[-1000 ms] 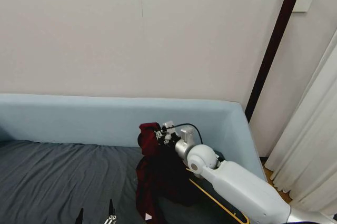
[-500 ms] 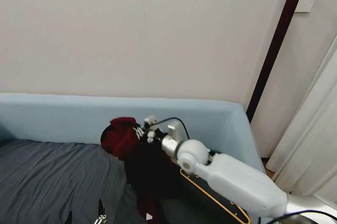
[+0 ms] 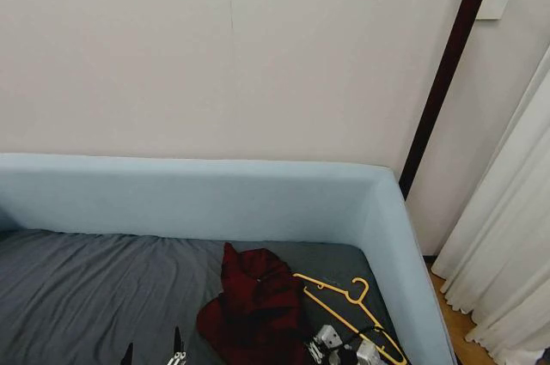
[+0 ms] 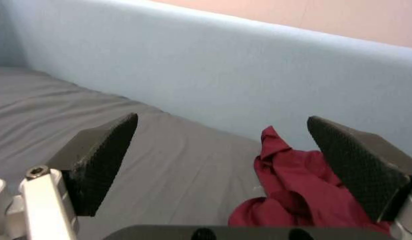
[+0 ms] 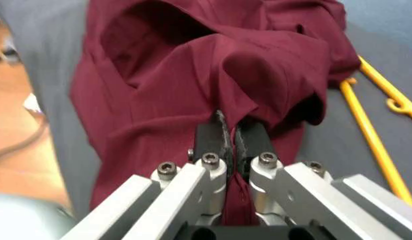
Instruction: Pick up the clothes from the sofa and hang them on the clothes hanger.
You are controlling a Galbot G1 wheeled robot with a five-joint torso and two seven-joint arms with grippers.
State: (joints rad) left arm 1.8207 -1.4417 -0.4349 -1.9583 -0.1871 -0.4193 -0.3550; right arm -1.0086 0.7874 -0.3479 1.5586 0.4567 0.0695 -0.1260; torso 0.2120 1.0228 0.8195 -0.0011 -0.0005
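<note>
A dark red garment [image 3: 253,305] lies crumpled on the sofa's grey seat [image 3: 94,288], beside a yellow hanger [image 3: 339,296]. My right gripper [image 3: 339,349] sits low at the garment's near edge. In the right wrist view the right gripper [image 5: 227,137] is shut, pinching a fold of the garment [image 5: 213,65], and the hanger [image 5: 369,125] lies to one side. My left gripper [image 3: 155,356] hovers over the seat to the left. In the left wrist view the left gripper [image 4: 226,160] is open and holds nothing, with the garment [image 4: 296,195] ahead of it.
The sofa's light blue backrest [image 3: 189,197] runs behind the seat and turns into an armrest [image 3: 391,245] on the right. A dark upright pole of the clothes rack [image 3: 443,82] stands past the armrest, with white curtains [image 3: 507,245] at the far right.
My right arm has come down from in front of the backrest to the bottom of the head view. The garment, held up before, now lies in a heap on the seat.
</note>
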